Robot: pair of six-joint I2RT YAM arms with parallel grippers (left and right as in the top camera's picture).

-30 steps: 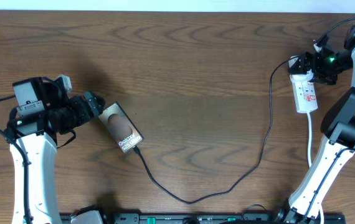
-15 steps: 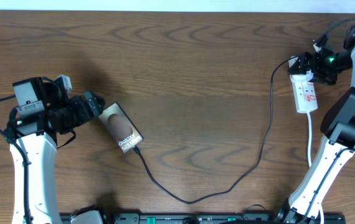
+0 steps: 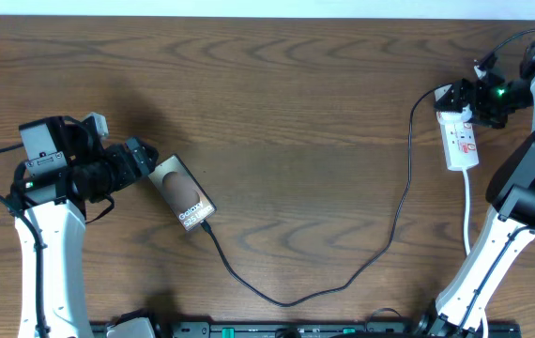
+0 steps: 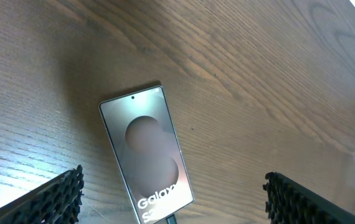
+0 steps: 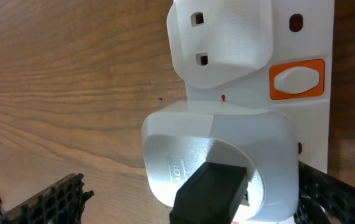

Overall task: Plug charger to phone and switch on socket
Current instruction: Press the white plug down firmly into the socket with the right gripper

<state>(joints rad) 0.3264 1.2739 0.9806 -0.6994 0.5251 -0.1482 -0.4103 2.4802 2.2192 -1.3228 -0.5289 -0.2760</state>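
Dark wood-grain table (image 3: 277,113) holds everything. Nearest the front edge, the charger (image 3: 343,282) sags in a black loop, and its tip meets the phone's near end. The left arm (image 3: 47,244) reaches in from the left edge. The left gripper (image 3: 144,160) is spread wide just beside the glossy bronze phone (image 3: 183,194). Toward the far right corner, the right gripper (image 3: 460,99), fingers apart, straddles a white adapter (image 5: 221,155) on the socket (image 3: 462,141), beside its orange switch (image 5: 296,79).

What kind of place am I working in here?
Probably a robot test bench: a wooden table with a phone, a black charging cable and a white power strip laid out between two robot arms.
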